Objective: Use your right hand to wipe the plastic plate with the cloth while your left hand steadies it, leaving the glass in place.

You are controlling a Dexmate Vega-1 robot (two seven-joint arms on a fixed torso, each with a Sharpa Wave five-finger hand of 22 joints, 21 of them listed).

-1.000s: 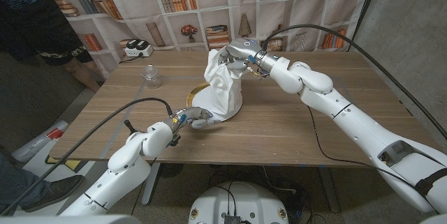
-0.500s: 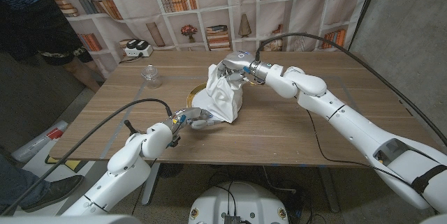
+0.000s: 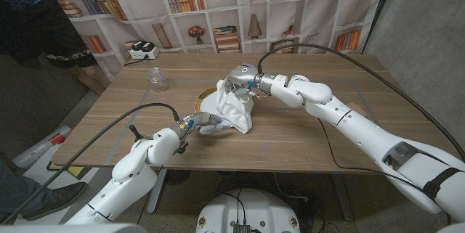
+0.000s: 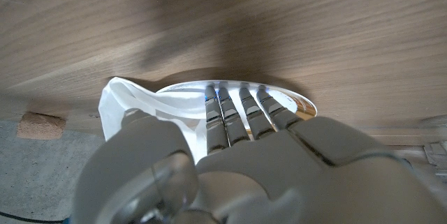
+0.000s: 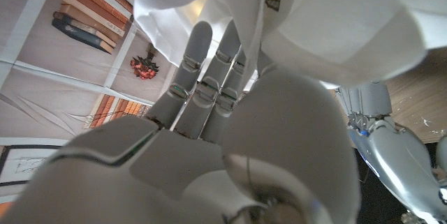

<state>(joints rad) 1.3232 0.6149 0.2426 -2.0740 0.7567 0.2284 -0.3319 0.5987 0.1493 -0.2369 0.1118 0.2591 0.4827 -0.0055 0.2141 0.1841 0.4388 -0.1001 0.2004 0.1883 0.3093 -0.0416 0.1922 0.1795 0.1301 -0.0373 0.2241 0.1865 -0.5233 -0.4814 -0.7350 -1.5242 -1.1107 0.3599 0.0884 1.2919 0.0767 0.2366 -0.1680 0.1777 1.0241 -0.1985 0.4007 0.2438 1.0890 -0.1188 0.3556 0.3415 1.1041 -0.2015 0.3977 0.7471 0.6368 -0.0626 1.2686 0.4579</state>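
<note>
Cloth [image 3: 236, 107] hung bunched from the right hand [image 3: 241, 82], whose fingers were closed on its upper folds, and its lower folds draped onto the plastic plate [image 3: 207, 102] near the middle of the wooden table [image 3: 305, 128]. The plate's gold rim showed on its far left side. At the plate's near edge the left hand [image 3: 201, 123] had its fingers laid straight and close together on the rim, holding nothing, seemingly pinning it down. The glass [image 3: 156, 78] stood well apart toward the table's far left corner.

Judging by the look, the plate was light, stiff and probably slick, so it would likely skid unless pressed at the rim. The cloth was soft and limp; a gathered handful with the loose folds pushed flat should suit wiping. The glass seemed fragile and best avoided
</note>
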